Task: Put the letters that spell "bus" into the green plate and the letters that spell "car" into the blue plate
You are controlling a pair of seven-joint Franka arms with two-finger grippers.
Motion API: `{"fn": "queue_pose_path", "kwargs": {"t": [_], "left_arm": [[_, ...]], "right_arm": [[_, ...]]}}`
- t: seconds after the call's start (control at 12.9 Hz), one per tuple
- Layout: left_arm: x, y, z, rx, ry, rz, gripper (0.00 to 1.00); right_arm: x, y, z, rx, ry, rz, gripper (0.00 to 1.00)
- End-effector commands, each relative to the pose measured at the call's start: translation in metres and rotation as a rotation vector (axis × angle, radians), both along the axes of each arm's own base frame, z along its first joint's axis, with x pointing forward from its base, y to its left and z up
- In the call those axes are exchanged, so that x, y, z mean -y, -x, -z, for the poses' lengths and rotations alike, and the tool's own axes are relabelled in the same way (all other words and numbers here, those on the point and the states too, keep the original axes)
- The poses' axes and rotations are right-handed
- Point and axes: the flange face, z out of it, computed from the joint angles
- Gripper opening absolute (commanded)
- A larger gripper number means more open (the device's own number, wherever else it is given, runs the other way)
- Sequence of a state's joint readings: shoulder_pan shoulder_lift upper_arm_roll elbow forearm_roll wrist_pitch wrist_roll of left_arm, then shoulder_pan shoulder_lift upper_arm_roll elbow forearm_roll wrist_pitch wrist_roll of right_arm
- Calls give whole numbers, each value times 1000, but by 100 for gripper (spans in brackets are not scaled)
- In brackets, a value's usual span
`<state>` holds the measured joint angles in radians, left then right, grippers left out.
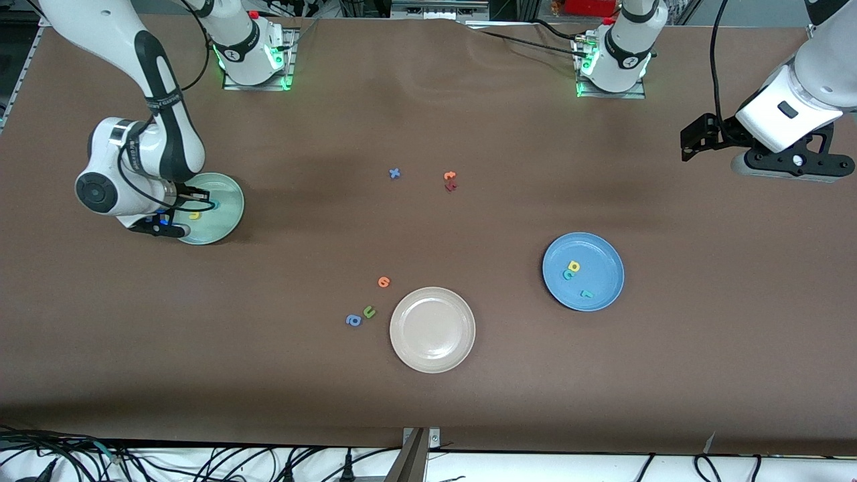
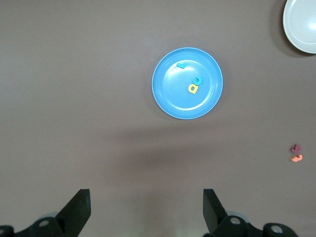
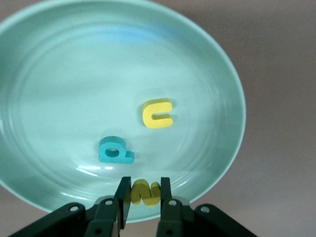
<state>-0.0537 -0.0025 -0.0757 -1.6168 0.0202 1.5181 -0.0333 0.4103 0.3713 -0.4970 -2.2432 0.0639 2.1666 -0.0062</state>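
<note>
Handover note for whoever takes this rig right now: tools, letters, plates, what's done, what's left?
Right tool: shut on the yellow s, low over the green plate.
Left tool: open, waiting above the table at its end.
Green plate: teal b and yellow u already in.
Blue plate: c, a, r in; "car" done.
Left: release the s into the green plate.

No printed text, labels or brands readable anywhere I see. Only foam letter shapes: b, u in green plate; s between my right gripper fingers.
</note>
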Motion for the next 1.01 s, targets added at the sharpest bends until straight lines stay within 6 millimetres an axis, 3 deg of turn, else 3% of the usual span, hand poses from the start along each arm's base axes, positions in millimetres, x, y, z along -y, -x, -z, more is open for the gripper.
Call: {"fn": "queue_pose_path", "kwargs": {"t": [0.0,0.16,0.31,0.62,0.93], "left_arm": [[0,-2,-6,-8,-7,20,100],[0,-2,-6,-8,-7,20,100],[0,-2,-6,-8,-7,20,100],[-1,-1,-5,-18,-8,21,100],[-1,-1,-5,-18,-8,21,100]], "right_arm": [[0,4,-2,10,-12,-15,94],[0,2,-9,4,-19,-10,99],[-6,-16,-40,-11,-35,-3,99],[-22,-77,-149,23,-55,-18,99],[-44,-105,-273,126,-88,-54,99]]}}
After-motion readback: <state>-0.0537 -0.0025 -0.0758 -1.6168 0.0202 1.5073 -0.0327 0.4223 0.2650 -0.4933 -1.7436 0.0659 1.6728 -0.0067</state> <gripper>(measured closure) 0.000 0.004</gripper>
